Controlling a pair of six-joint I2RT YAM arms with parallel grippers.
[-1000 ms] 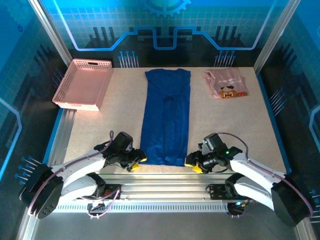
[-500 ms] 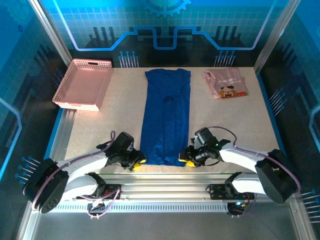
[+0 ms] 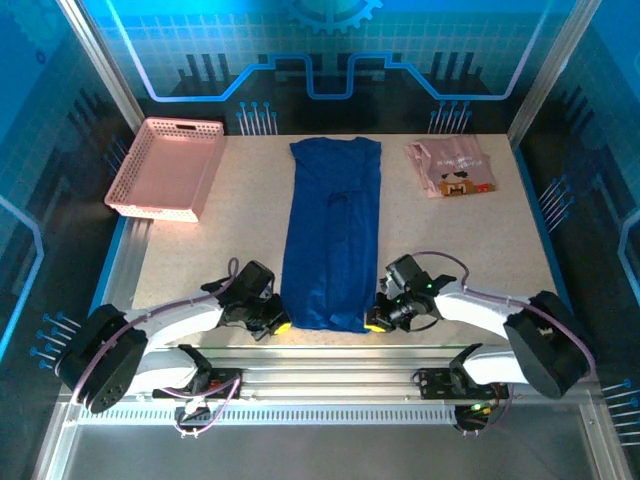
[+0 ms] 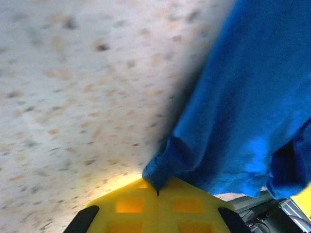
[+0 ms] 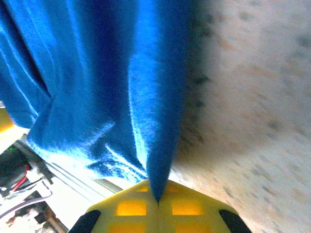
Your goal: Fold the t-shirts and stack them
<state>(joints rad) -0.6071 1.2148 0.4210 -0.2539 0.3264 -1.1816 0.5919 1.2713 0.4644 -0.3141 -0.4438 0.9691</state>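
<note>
- Royal-blue cloth t-shirt (image 3: 335,235) lies flat as a long narrow strip down the middle of the speckled beige tabletop (image 3: 240,230), with its collar end at the far edge and its hem at the near edge
- Left gripper (image 3: 277,322), yellow-fingered, is clamped on the near left hem corner of the royal-blue cloth t-shirt; the left wrist view shows a bunched tip of the cloth nipped where the fingertips meet
- Right gripper (image 3: 375,322) is clenched on the near right hem corner; the right wrist view shows a fold of blue fabric running into the closed fingertips
- Pale pink cloth t-shirt (image 3: 452,170), folded small with its brown-orange print facing up, sits near the far right corner, well apart from the blue one
- Pink plastic lattice basket (image 3: 170,165) sits at the far left corner
</note>
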